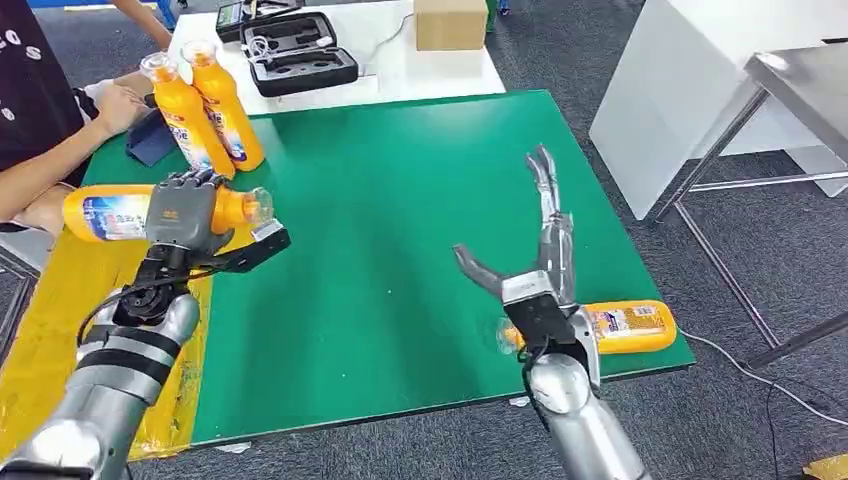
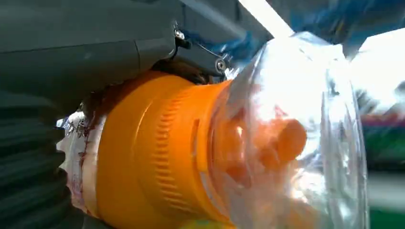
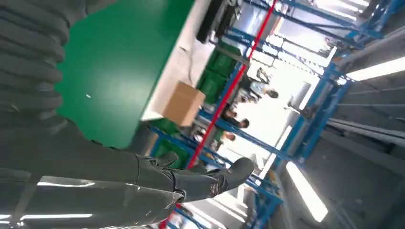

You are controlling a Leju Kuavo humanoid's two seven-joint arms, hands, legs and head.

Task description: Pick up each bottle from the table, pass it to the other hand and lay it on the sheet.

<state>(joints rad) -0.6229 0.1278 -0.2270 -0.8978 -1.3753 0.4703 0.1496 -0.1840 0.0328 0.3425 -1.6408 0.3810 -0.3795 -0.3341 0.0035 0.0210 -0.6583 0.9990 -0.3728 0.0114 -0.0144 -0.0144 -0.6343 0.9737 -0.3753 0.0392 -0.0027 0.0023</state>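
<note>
Head view, left of frame: left hand (image 1: 185, 210) grips an orange bottle (image 1: 110, 214) held sideways, fingers wrapped over its middle, clear cap (image 1: 258, 205) pointing toward frame centre. The bottle hangs above the boundary between the yellow sheet (image 1: 45, 330) at lower left and the green desk (image 1: 400, 230); it is not touching either as far as the view shows.

Left wrist view: the same bottle's orange ribbed collar (image 2: 157, 152) and clear overcap (image 2: 296, 138) sit close against the lens, with the hand's dark grey cover (image 2: 71, 52) above them.

Right hand (image 1: 530, 240), lower centre-right of the head view: holds nothing, fingers straight and spread, pointing toward the top of the frame, thumb out to the left. Right wrist view shows a dark finger (image 3: 200, 181) extended over the green surface (image 3: 119, 67), nothing in the grasp.

A second orange bottle (image 1: 620, 327) lies on its side on the desk near the lower right edge, just behind the right wrist, partly hidden by it.

Two more orange bottles (image 1: 205, 110) stand upright and touching each other at the upper left corner of the desk. Beside them, at the left edge of frame, a person's arm (image 1: 60, 150) rests by a dark blue object (image 1: 150, 140). Beyond the desk, top centre: a white table (image 1: 420, 65) carrying an open black case (image 1: 295, 55) and a cardboard box (image 1: 450, 22).
</note>
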